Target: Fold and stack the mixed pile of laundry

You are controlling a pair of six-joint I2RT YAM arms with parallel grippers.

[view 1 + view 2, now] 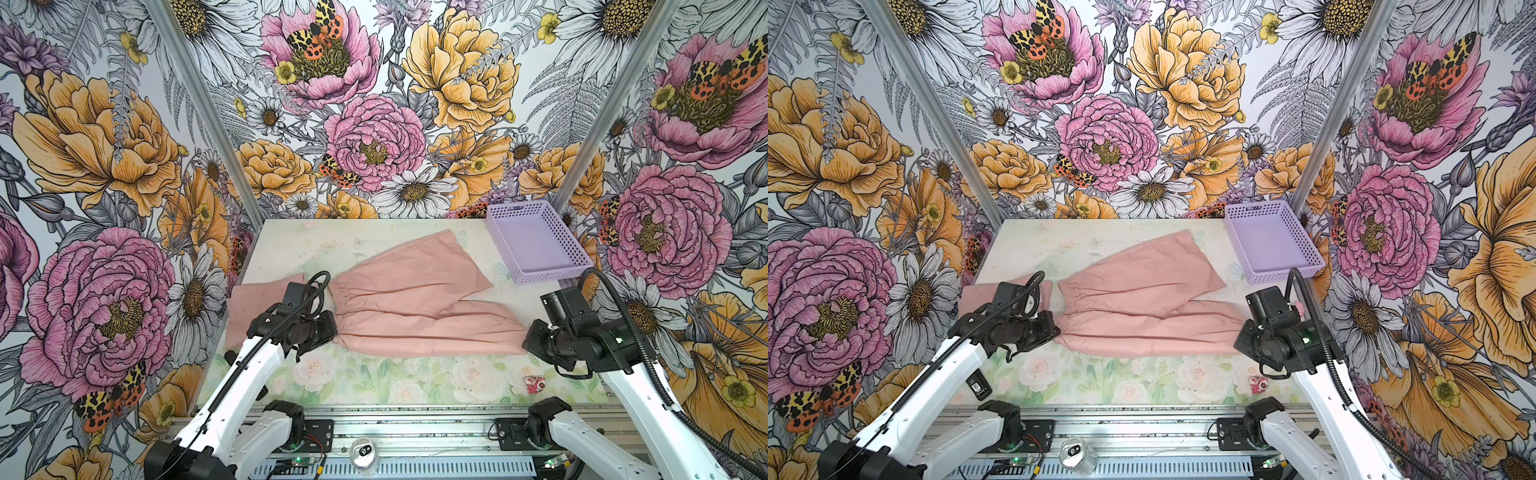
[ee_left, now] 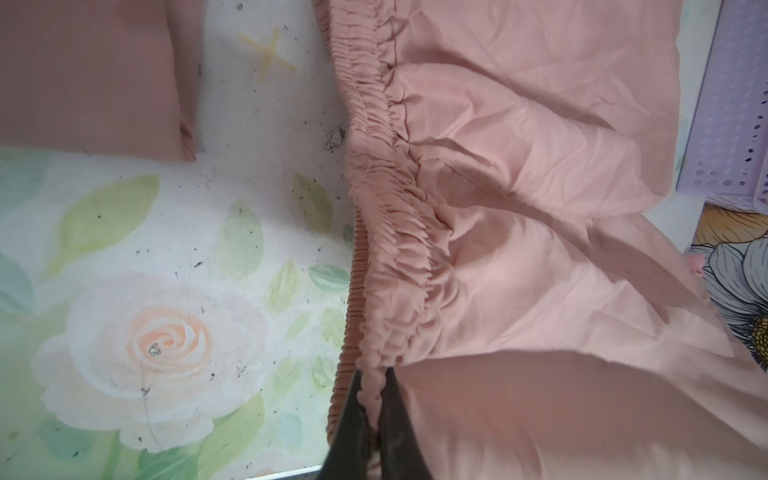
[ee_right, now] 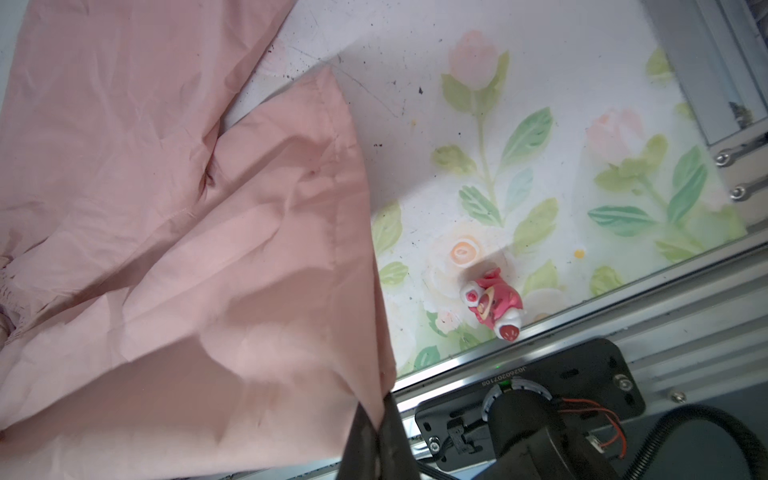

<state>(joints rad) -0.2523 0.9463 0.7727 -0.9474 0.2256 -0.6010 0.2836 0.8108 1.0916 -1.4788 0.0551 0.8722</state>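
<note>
The elastic-waist pink piece (image 1: 415, 307) lies spread flat across the middle of the counter (image 1: 374, 382), its legs pointing right in both top views. The left gripper (image 2: 372, 376) is clamped on the near end of its gathered waistband. The right gripper (image 3: 380, 401) pinches the near leg's hem corner. A folded pink garment (image 1: 249, 307) lies apart at the counter's left edge

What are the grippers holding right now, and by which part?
Both hold the pink pants: left gripper on the waistband's near end, right gripper on the near leg's hem corner.
</note>
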